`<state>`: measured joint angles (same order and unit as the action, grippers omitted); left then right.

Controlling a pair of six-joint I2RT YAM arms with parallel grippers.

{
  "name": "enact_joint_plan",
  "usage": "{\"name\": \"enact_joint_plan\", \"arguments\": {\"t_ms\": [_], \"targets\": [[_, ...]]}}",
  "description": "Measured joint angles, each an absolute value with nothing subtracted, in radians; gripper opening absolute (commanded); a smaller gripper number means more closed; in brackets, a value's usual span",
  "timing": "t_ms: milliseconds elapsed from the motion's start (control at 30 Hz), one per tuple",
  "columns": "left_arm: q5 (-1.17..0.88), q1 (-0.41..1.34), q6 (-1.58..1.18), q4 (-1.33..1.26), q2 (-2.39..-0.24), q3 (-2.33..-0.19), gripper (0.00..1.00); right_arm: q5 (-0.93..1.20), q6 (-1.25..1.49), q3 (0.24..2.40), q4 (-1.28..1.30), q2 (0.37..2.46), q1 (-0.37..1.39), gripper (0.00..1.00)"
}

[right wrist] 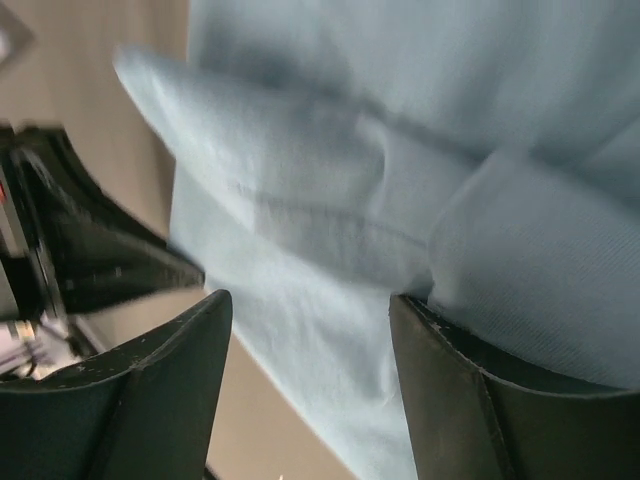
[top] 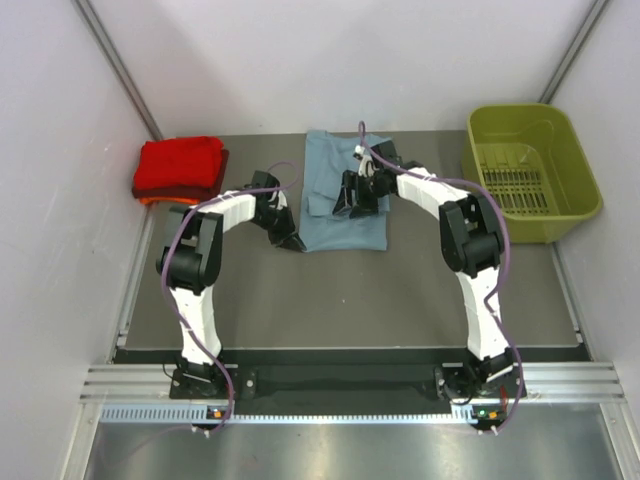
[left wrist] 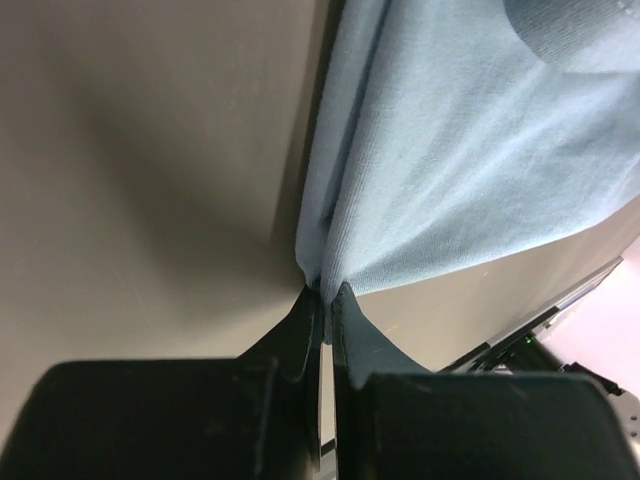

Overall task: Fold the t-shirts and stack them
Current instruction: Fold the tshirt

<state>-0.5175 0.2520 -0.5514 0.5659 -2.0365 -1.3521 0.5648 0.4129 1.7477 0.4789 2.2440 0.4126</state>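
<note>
A dusty grey-blue t-shirt (top: 348, 232) lies partly folded at the middle back of the table. My left gripper (top: 293, 240) sits at its near left corner. In the left wrist view the left gripper (left wrist: 327, 295) is shut on a pinched edge of the t-shirt (left wrist: 470, 150). My right gripper (top: 346, 204) hovers over the shirt's middle. In the right wrist view the right gripper (right wrist: 310, 310) is open, with the cloth (right wrist: 400, 150) under its fingers and a raised fold by the right one. Folded red t-shirts (top: 180, 168) are stacked at the back left, with orange showing beneath.
An olive-green plastic basket (top: 520, 118) stands at the back right. The dark grey table mat (top: 350, 300) stretches between the shirt and the arm bases. White walls close in on the left and right sides. The left gripper (right wrist: 100, 260) shows dark in the right wrist view.
</note>
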Motion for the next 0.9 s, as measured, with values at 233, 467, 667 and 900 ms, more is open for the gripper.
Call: {"name": "enact_joint_plan", "arguments": {"t_ms": [233,467,667,900], "targets": [[-0.525,0.274,-0.55,0.552,-1.969,-1.271,0.0,0.456,0.343,1.992,0.487,2.336,0.405,0.64],[-0.527,0.282,-0.548,0.551,-1.898,-1.194,0.0,0.394,0.298,2.058,0.463,2.325,0.401,0.65],[-0.526,0.282,-0.549,0.55,-1.858,-1.159,0.0,0.411,0.289,1.864,0.484,2.173,0.402,0.64],[-0.518,0.282,-0.552,0.549,-1.816,-1.121,0.0,0.438,0.299,1.615,0.5,1.934,0.404,0.65]]}}
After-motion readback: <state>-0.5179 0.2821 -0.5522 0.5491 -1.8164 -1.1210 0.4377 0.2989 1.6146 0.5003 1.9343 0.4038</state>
